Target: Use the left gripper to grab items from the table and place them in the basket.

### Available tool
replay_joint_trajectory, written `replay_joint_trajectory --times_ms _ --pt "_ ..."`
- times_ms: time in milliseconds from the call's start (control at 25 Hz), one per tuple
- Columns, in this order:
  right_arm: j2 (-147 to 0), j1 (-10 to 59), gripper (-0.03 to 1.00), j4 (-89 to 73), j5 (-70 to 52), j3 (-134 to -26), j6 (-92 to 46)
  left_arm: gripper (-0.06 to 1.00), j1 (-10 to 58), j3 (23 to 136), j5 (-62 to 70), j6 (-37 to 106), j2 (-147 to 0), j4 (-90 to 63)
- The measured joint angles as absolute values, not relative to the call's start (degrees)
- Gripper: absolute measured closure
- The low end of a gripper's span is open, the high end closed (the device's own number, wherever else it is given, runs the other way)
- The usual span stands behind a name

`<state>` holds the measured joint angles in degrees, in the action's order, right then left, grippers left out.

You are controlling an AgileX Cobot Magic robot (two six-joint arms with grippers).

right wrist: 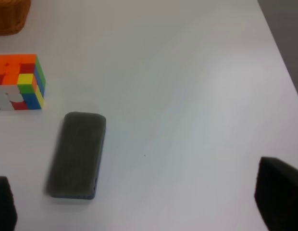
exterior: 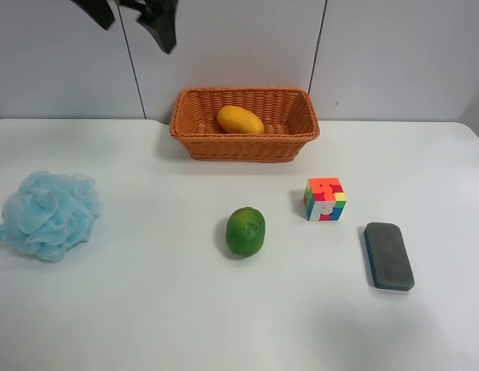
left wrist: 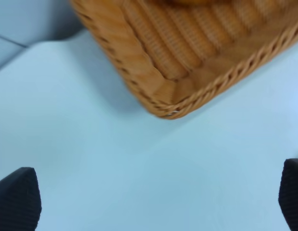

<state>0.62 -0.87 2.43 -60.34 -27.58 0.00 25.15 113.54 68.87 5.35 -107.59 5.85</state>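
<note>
The wicker basket (exterior: 244,124) stands at the back middle of the white table (exterior: 147,309) with the yellow-orange mango (exterior: 239,120) inside it. On the table lie the green fruit (exterior: 246,231), the puzzle cube (exterior: 325,199), the dark grey eraser (exterior: 388,256) and the light blue pouf (exterior: 51,214). My left gripper (exterior: 133,15) hangs open and empty high above the table, beside the basket's corner (left wrist: 163,72); its fingertips (left wrist: 17,197) stand wide apart. My right gripper (right wrist: 142,211) is open and empty above the table near the eraser (right wrist: 77,154) and cube (right wrist: 19,82).
A grey panelled wall (exterior: 378,54) rises behind the table. The table's edge and darker floor (right wrist: 288,38) show in the right wrist view. The right arm is out of the exterior high view.
</note>
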Motion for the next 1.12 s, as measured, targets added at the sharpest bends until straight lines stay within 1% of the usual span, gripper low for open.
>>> replay_joint_trajectory --times_ms 80,160,280,440,640,760,880,1120 --pt "0.6 -0.9 -0.03 2.4 -60.3 -27.6 0.0 -0.04 23.6 110.7 68.9 3.5 -101.1 5.5" --pt "0.6 -0.9 -0.03 2.4 -60.3 -27.6 0.0 0.00 22.0 106.6 68.9 2.5 -95.7 5.2" --pt "0.6 -0.9 -0.03 2.4 -60.3 -27.6 0.0 0.07 17.4 98.3 69.1 1.7 -85.2 4.5" --pt "0.6 -0.9 -0.03 2.4 -60.3 -27.6 0.0 0.10 8.4 85.3 69.2 1.5 -70.9 4.4" --pt "0.6 -0.9 -0.03 2.4 -60.3 -27.6 0.0 0.10 -6.4 70.9 69.2 3.1 -51.8 4.6" --pt "0.6 -0.9 -0.03 2.4 -60.3 -27.6 0.0 0.10 -11.2 63.8 69.2 4.0 -40.0 4.4" --pt "0.6 -0.9 -0.03 2.4 -60.3 -27.6 0.0 0.10 -11.7 57.2 69.3 4.1 -30.8 3.2" --pt "0.6 -0.9 -0.03 2.4 -60.3 -27.6 0.0 0.11 -9.6 44.9 69.3 4.1 -16.6 2.3"
